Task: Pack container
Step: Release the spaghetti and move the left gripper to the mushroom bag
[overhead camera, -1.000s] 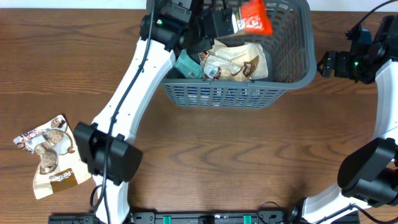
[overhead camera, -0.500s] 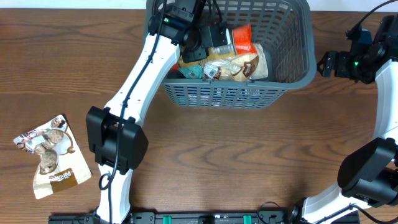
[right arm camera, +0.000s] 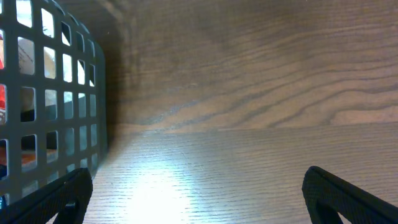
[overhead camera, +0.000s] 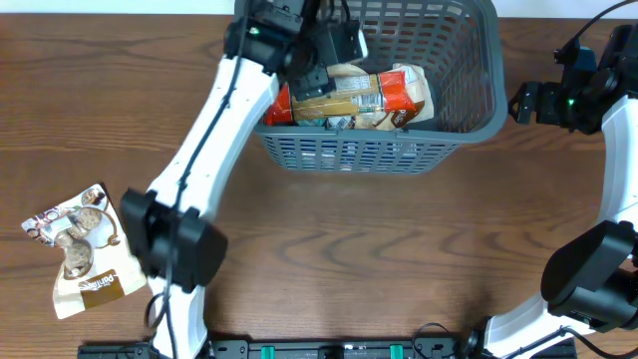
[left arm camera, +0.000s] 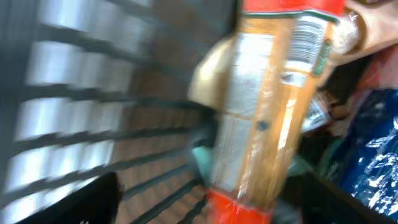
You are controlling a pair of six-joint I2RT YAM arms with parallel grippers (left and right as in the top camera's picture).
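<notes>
The container (overhead camera: 349, 152), a dark grey lattice basket, stands at the back middle of the table with several snack packets in it. A long red and tan packet (overhead camera: 349, 95) lies on top of them, free of any grip. My left gripper (overhead camera: 321, 68) hovers over the basket's left side with its jaws open. The left wrist view is blurred: the red and tan packet (left arm camera: 273, 106) runs below the open left gripper (left arm camera: 208, 208), beside the container's slotted wall (left arm camera: 74, 106). My right gripper (overhead camera: 523, 103) stands open and holds nothing, just right of the basket.
A brown and white snack packet (overhead camera: 82, 249) lies on the table at the near left. In the right wrist view the basket's wall (right arm camera: 50, 93) is at the left, with bare wood under the right gripper (right arm camera: 202, 205). A blue packet (left arm camera: 367, 155) lies deep in the basket.
The left gripper opened and let go of the red and tan packet, which dropped flat onto the other packets in the basket. The right arm has not moved.
</notes>
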